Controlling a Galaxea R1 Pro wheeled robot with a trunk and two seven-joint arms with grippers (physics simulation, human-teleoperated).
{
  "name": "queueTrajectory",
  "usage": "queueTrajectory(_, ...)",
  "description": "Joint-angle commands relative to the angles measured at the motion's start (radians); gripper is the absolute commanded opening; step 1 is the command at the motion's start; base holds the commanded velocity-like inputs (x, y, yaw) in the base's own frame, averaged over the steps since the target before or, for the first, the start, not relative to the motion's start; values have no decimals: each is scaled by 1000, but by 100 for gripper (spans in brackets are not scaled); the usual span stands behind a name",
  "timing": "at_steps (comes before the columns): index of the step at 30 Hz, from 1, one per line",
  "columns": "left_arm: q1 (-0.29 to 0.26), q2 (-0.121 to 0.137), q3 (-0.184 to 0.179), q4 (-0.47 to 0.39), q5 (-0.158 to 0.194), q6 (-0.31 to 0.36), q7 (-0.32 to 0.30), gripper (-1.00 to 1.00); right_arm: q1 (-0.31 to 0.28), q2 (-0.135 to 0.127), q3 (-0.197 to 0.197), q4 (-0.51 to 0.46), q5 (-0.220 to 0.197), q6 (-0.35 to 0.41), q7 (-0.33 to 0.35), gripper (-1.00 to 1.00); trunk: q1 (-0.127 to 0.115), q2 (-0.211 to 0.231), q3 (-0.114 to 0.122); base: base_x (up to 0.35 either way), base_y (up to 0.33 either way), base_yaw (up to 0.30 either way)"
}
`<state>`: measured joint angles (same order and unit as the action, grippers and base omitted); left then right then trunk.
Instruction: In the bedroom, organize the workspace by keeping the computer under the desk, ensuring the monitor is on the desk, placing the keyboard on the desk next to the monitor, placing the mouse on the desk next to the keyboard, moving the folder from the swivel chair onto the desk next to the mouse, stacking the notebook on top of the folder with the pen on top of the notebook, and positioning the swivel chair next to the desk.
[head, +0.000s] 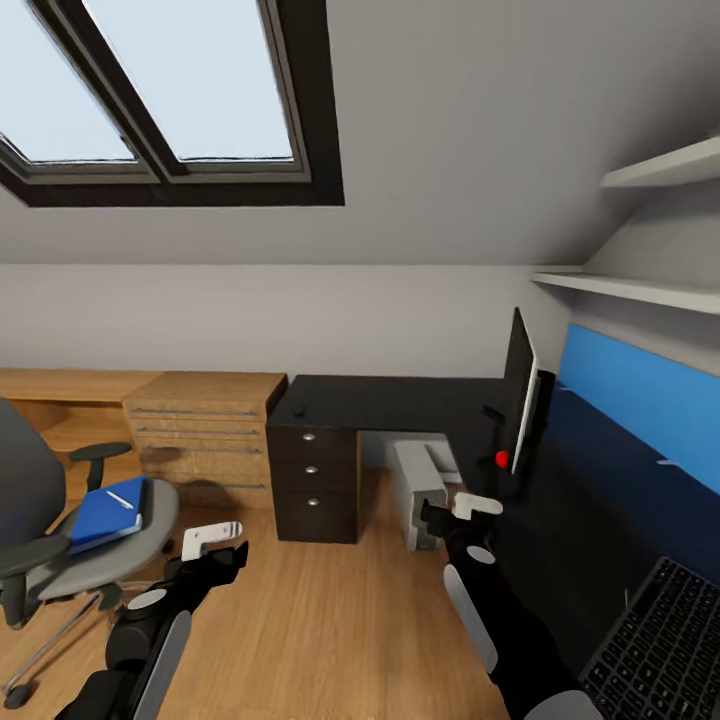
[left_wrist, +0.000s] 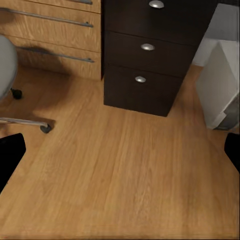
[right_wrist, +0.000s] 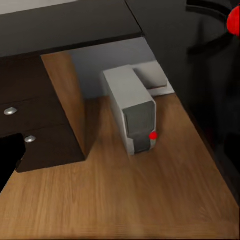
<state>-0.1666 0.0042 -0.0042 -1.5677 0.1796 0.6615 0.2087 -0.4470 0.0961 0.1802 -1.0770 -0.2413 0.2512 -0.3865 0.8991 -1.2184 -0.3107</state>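
I judge the folder (head: 108, 512) on the swivel chair (head: 110, 560) thin, slippery; I'd pinch its edge. Left gripper (head: 222, 548) seems spread, empty.

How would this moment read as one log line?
folder on chair | monitor on desk | computer under desk | keyboard on desk | both arms free

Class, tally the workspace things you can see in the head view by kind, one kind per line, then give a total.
Monitor: 1
Keyboard: 1
Computer: 1
Swivel chair: 1
Blue folder: 1
Pen: 1
Mouse: 1
Total: 7
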Motion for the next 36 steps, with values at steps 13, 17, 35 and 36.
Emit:
queueTrajectory(13, 2, -2, -3, -3, 9, 2, 8, 100, -1, -4, -3, 91, -5, 4, -8, 100, 0, -1, 1, -284, -217, -32)
queueTrajectory(17, 19, -3, -8, -9, 9, -1, 7, 100, -6, -43, -8, 146, -5, 1, -8, 100, 0, -1, 1, -248, -241, 0)
queueTrajectory(35, 66, -3, -41, -50, 10, -6, 2, 100, -26, -83, -8, 258, -3, 0, -9, 100, 0, -1, 1, -51, -200, 0)
queueTrajectory(36, 66, -2, -41, -50, 10, -6, 1, 100, -26, -83, -8, 258, -3, 0, -9, 100, 0, -1, 1, 161, -174, 0)
